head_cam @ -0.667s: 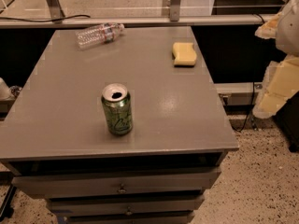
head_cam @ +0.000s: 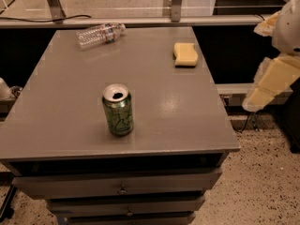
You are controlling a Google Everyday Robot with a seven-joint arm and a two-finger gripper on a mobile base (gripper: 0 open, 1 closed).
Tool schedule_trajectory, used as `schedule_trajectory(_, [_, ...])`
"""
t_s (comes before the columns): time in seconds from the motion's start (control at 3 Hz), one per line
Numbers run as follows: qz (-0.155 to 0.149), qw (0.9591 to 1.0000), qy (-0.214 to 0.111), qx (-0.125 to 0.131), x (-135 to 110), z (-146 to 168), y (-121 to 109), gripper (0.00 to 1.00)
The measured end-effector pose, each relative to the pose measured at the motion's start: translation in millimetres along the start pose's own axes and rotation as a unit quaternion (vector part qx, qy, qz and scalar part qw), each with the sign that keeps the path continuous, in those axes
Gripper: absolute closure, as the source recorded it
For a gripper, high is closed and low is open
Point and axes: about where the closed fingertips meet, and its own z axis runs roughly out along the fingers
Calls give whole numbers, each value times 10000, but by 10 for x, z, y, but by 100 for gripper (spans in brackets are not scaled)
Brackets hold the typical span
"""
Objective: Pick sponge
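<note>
The gripper point(head_cam: 254, 67) hangs beside the table point(head_cam: 187, 125), out over the floor. Its cream jaws are spread well apart with nothing between them, probably to be ready for a soft block. The sponge point(head_cam: 185, 54) lies flat on the table, well apart from the jaws but nearer them than anything else there, close to the edge on their side. The soda can point(head_cam: 117, 109) stands upright farther off, and the water bottle point(head_cam: 100, 34) lies on its side farthest away. Neither sits between jaws and sponge, so the reach looks unobstructed. The grasp has not yet begun.
</note>
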Motion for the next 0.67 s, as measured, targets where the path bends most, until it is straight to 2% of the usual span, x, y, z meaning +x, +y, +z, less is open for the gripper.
schedule_trajectory(0.33, [443, 9971, -549, 282, -138, 247, -422, 0])
schedule_trajectory(0.67, [1024, 9879, -1084, 437, -140, 610, -867, 0])
